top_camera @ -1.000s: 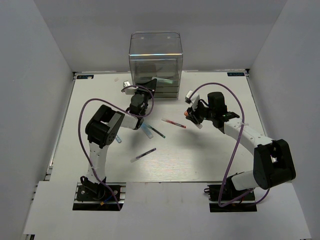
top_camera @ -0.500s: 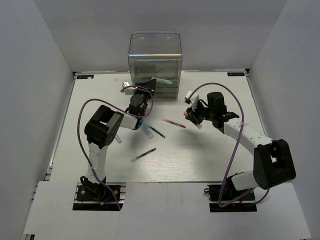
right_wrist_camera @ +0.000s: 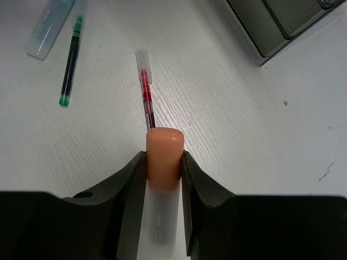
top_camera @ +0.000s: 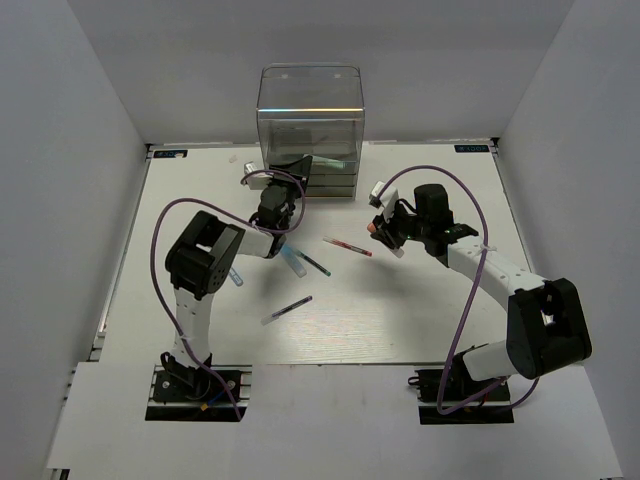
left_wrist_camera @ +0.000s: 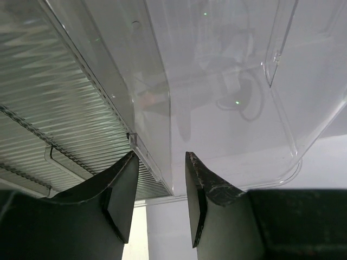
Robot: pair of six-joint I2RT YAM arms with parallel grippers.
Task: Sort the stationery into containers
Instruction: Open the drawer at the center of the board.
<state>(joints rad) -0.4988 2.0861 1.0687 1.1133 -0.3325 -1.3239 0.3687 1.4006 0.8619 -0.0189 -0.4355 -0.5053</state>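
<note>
My right pincer (right_wrist_camera: pixel 164 181) is clamped on the orange-capped marker (right_wrist_camera: pixel 164 154). Its fingers press the orange cap from both sides, and the cap sticks out past the fingertips. Straight beyond that cap the red pen (right_wrist_camera: pixel 145 86) lies on the tabletop (right_wrist_camera: pixel 227 124), its near end hidden behind the marker. Off to the left in the wrist view I see the green pen (right_wrist_camera: pixel 71 62), and just beside it the light-blue-capped marker (right_wrist_camera: pixel 51 27), the two lying nearly parallel. The corner of the drawer stack (right_wrist_camera: pixel 282 21) shows at the upper right.

My left pincer (left_wrist_camera: pixel 160 200) sits up against the front of the clear box (top_camera: pixel 310 110). Its fingers are slightly parted, and the edge of a clear drawer (left_wrist_camera: pixel 152 124) runs into the gap between them. I cannot tell whether either finger touches that edge.

From above, the right arm holds its marker to the right of the box and well apart from the drawers. The grey pen (top_camera: pixel 286 309) lies alone nearer the arm bases. A second blue-capped marker (top_camera: pixel 235 277) lies close beside the left arm. A pale stick with a greenish end (top_camera: pixel 328 161) shows at the drawer fronts, but I cannot tell which drawer holds it.
</note>
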